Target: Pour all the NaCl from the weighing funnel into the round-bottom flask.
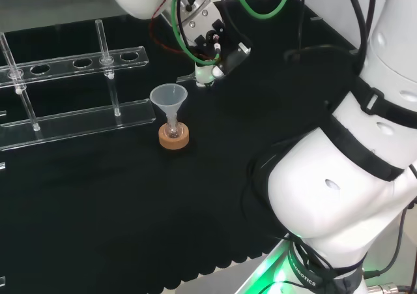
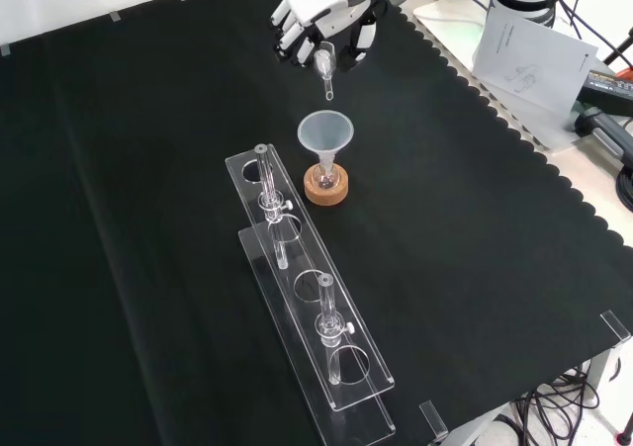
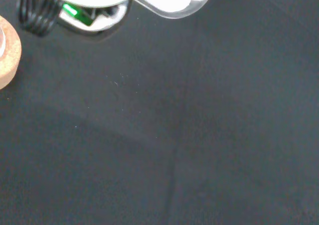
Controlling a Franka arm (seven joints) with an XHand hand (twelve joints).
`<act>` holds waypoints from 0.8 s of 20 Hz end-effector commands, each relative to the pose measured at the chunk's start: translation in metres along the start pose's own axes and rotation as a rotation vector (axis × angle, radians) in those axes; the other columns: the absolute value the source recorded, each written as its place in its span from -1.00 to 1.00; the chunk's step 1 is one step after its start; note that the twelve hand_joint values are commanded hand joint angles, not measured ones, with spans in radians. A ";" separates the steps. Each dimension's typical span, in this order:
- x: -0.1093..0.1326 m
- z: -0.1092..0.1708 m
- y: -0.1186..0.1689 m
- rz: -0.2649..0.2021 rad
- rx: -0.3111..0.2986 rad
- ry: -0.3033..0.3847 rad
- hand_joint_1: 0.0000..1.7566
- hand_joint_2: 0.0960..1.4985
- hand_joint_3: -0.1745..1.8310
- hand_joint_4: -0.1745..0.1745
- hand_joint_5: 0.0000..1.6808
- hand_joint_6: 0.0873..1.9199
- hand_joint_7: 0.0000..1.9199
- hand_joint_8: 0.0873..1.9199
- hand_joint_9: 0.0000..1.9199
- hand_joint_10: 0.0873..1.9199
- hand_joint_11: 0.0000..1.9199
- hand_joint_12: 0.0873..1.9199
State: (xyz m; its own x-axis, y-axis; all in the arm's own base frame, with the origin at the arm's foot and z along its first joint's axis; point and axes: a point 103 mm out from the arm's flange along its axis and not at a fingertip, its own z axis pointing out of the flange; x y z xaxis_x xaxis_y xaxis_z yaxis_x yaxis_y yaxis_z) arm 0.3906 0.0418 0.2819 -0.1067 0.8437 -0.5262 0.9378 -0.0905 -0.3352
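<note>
Weighing funnel held above and short of the flask's funnel

Hand point(image 2: 326, 21) sits at the top centre of the front view, fingers curled round the weighing funnel point(image 2: 325, 70), which I read as a small clear scoop with a narrow spout hanging down out of the grip. Its long axis runs roughly top to bottom in that frame, spout end lowest and aimed toward the middle of the picture.

Directly below the spout tip in the front view, apart from it, stands the clear conical funnel point(image 2: 325, 134) seated in the neck of the round-bottom flask point(image 2: 325, 177), which rests on a cork ring point(image 2: 325, 189). In the head view the same stack sits centre-left and the hand is up and to its right, so I judge the spout is not yet over the cone's mouth. The coming move turns on that gap: carry the spout toward the cone along its own axis, then tip.

I cannot tell how much NaCl the weighing funnel holds; the glass is too clear. The flask bulb shows a faint pale patch, contents unclear. A clear acrylic rack point(image 2: 307, 312) lies lower in the front view, its upper end close beside the flask and cork ring.
</note>
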 end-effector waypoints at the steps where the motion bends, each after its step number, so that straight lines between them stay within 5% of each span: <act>1: 0.003 -0.003 0.009 -0.004 0.034 -0.041 0.28 -0.18 -0.22 1.00 0.52 -0.40 -0.36 -0.36 -0.03 -0.64 -0.26 0.14; 16: 0.014 -0.004 0.014 -0.003 0.071 -0.123 0.28 -0.18 -0.22 1.00 0.52 -0.40 -0.35 -0.37 -0.02 -0.65 -0.24 0.12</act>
State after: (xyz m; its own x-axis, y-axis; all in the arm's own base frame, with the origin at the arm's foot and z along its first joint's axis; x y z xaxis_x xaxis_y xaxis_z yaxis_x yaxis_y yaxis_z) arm 0.4018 0.0477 0.2797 -0.1245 0.8180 -0.5616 0.9209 -0.1156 -0.3724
